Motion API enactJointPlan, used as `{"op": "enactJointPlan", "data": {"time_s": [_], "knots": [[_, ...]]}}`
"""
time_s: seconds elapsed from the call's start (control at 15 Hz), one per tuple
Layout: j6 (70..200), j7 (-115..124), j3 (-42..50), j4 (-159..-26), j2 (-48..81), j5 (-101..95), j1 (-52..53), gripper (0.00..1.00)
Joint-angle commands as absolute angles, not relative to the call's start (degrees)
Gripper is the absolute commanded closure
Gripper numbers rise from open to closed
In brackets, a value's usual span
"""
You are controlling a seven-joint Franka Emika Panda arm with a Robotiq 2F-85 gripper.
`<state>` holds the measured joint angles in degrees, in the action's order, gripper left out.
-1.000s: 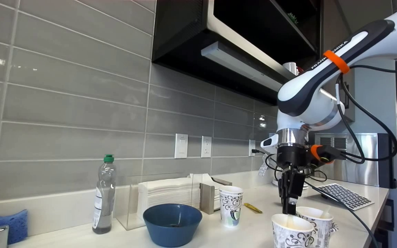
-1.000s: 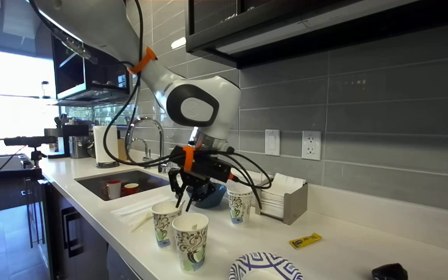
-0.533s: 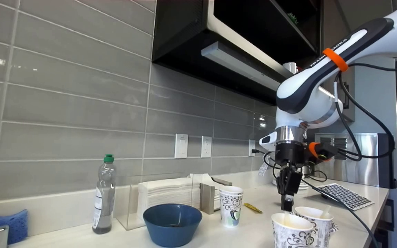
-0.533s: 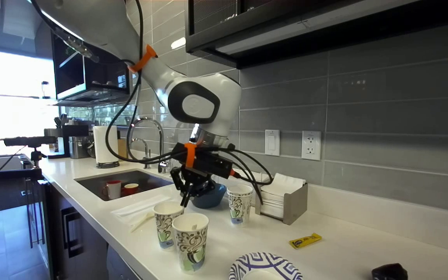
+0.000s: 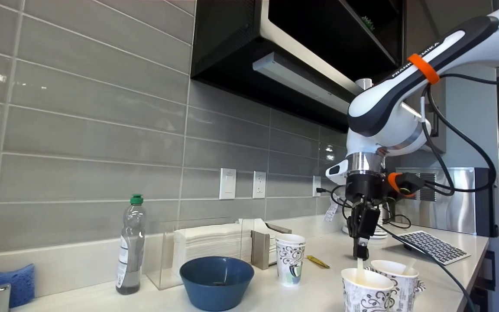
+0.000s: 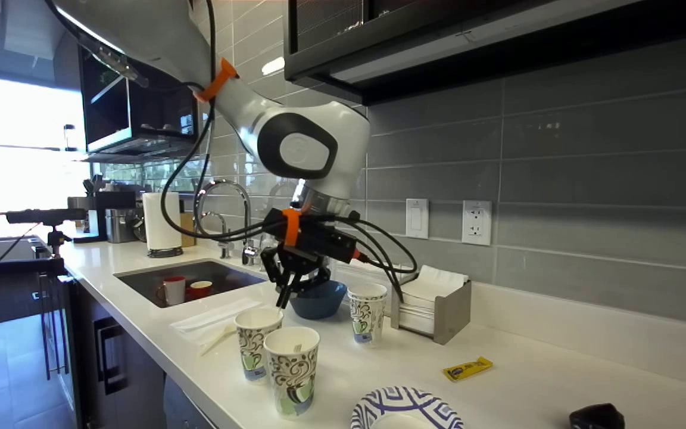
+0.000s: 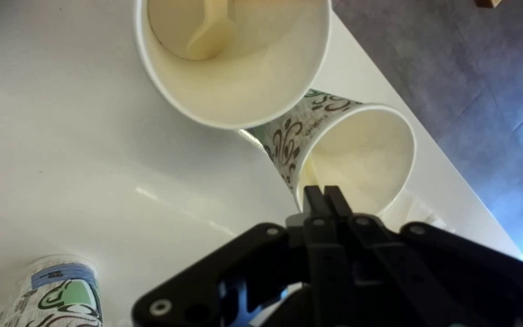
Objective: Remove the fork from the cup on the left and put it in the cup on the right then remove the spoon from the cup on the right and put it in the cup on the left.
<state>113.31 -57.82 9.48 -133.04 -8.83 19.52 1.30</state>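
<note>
The gripper (image 7: 323,193) had its fingers close together, pinching a pale utensil (image 5: 360,264) that reached down into a patterned cup (image 6: 253,348), its head hidden. Just beside that, a second cup (image 6: 293,378) held a spoon (image 7: 214,31). Stacked cups (image 5: 290,262) and a blue bowl (image 5: 217,284) stood farther out on the counter (image 6: 393,360).

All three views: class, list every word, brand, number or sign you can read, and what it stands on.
"FRANK … MIKA": on the robot arm; an orange band hides the middle.
Yellow packet: too blurred.
Bottle label: too blurred.
Keyboard keys: too small.
Patterned cup, wrist view: lettering too blurred.
Stacked cups: marks too small.
</note>
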Motion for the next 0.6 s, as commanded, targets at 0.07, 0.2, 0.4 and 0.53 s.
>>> {"op": "enactJointPlan", "data": {"time_s": [0.07, 0.2, 0.4, 0.53], "knots": [[108.6, -54.6, 8.3, -132.9, -14.7, 16.6, -0.6, 0.99], [107.1, -53.0, 8.4, -132.8, -17.4, 15.3, -0.9, 0.99], [105.4, -50.4, 8.5, -132.6, -21.7, 13.5, -1.3, 0.99], [104.6, -48.0, 8.6, -132.5, -24.7, 11.6, -1.7, 0.99]]}}
